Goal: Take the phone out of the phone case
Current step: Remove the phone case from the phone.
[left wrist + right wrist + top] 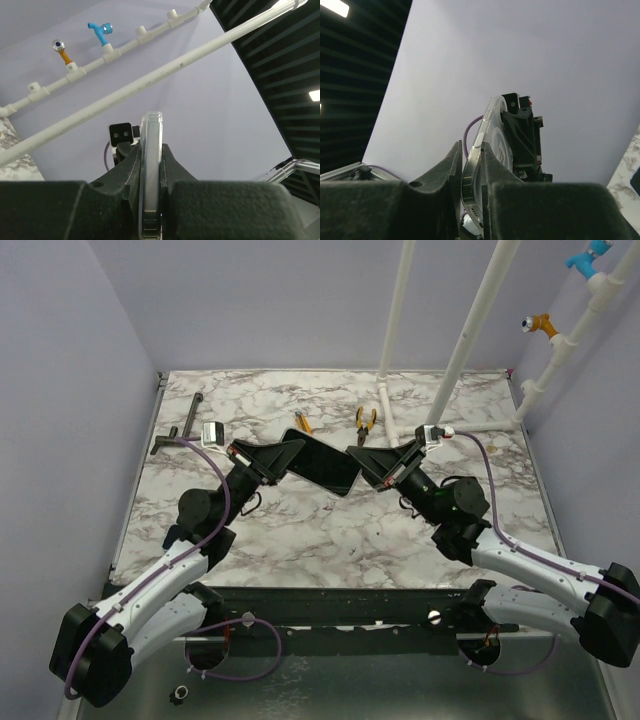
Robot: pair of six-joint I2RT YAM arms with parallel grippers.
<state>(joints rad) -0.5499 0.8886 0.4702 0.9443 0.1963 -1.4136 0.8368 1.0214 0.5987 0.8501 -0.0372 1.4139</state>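
Two grippers share one load: the left gripper [283, 456] and the right gripper [368, 462] are each clenched on an opposite end of the phone [325, 465], which hangs in the air between them above the marbled worktop [300, 540], touching nothing else.

From above, the phone's long axis runs from one gripper to the other, left to right across the worktop, with the right end a little nearer the arm bases. Neither arm is nearer; each has its own end. In the left wrist view the clear case [150, 150] stands edge-on between the pads, pinched across front and back, with the other gripper visible beyond its far end. The right wrist view shows the same edge-on pinch from the opposite side.

By my reading the phone sits in the case, with no gap visible along the rim. The separating move likely turns on that shared axis: one end must be freed or bent against the other. Whether either pad bears on the case lip alone, I cannot tell.
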